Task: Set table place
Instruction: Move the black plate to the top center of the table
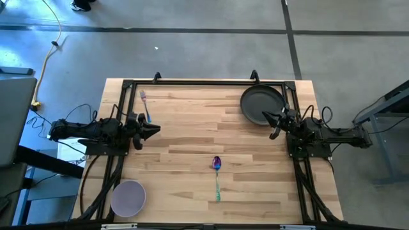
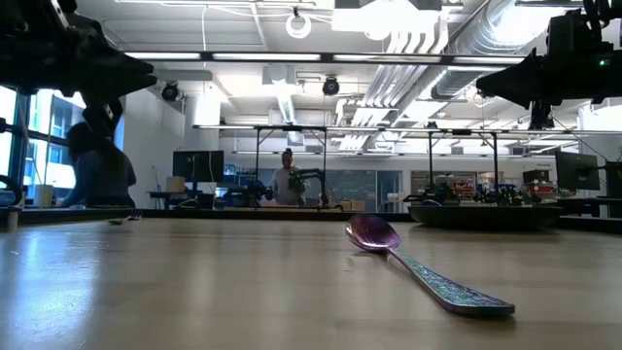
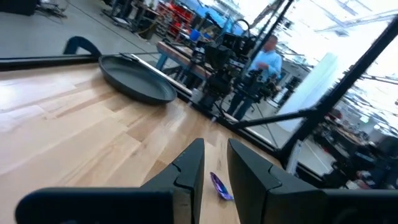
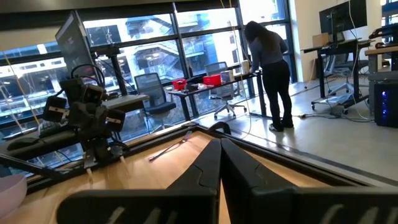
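You are looking down on a light wood tabletop [image 1: 192,128] with the place setting scattered to its corners and nothing yet arranged. The dark grey plate [image 1: 261,104] sits at the far right corner, touching or nearly under the right gripper [image 1: 276,119], whose fingers are pressed together, tips meeting. The left gripper [image 1: 152,131] hovers at the left edge of the tabletop, fingers parted by a narrow gap. The small blue-handled fork [image 1: 145,105] lies just beyond it toward the far edge, its long axis running near-to-far. The lavender bowl [image 1: 128,197] rests at the near left corner, partly over the rail, well apart from both grippers.

The spoon [image 1: 216,177] lies near the middle, slightly toward the near edge, purple head pointing away and teal handle trailing toward you. Its long axis runs near-to-far, across the line that either gripper would reach along. It sits between the two arms, perhaps a little nearer the right one.

Judged from this layout, the plate is the right arm's to move, being beside its fingers, while fork and bowl fall to the left arm
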